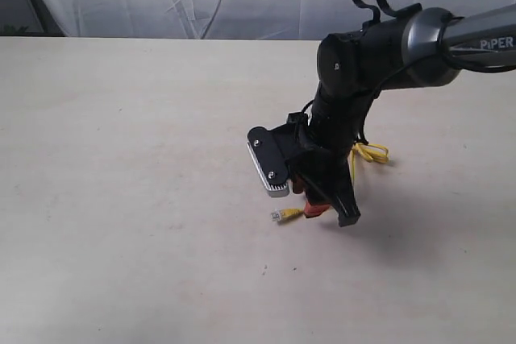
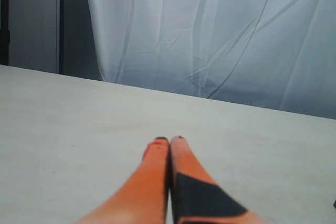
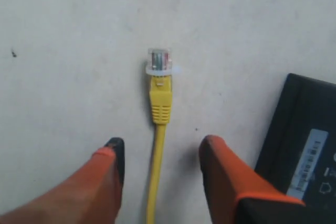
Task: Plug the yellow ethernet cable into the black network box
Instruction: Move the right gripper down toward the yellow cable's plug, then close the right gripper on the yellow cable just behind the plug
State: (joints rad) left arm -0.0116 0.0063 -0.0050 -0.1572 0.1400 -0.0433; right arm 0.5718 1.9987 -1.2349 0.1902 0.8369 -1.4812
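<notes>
The pale worktop point(image 1: 121, 199) is mostly bare, and the right arm point(image 1: 379, 46) leans down over its middle, hiding what lies beneath it from where I stand. In the right wrist view the black network box point(image 3: 302, 150) lies flat with its white label up, just beside one of the right fingers point(image 3: 226, 182). These stand apart and clamp nothing. The left fingers point(image 2: 152, 182) are pressed together over bare worktop, well away from the work. The yellow ethernet cable point(image 3: 156, 171) runs straight between the open right fingers without touching either, and its far loops point(image 1: 367, 152) lie behind the arm. Its clear plug point(image 3: 160, 61) rests on the worktop ahead of the fingertips, pointing away from them. The step looks like taking hold of the cable. I would close on the ribbed yellow boot behind the plug, not the thin cord, so the plug cannot swivel. I cannot see which edge carries the socket, and the box looks light enough to slide when pushed.
</notes>
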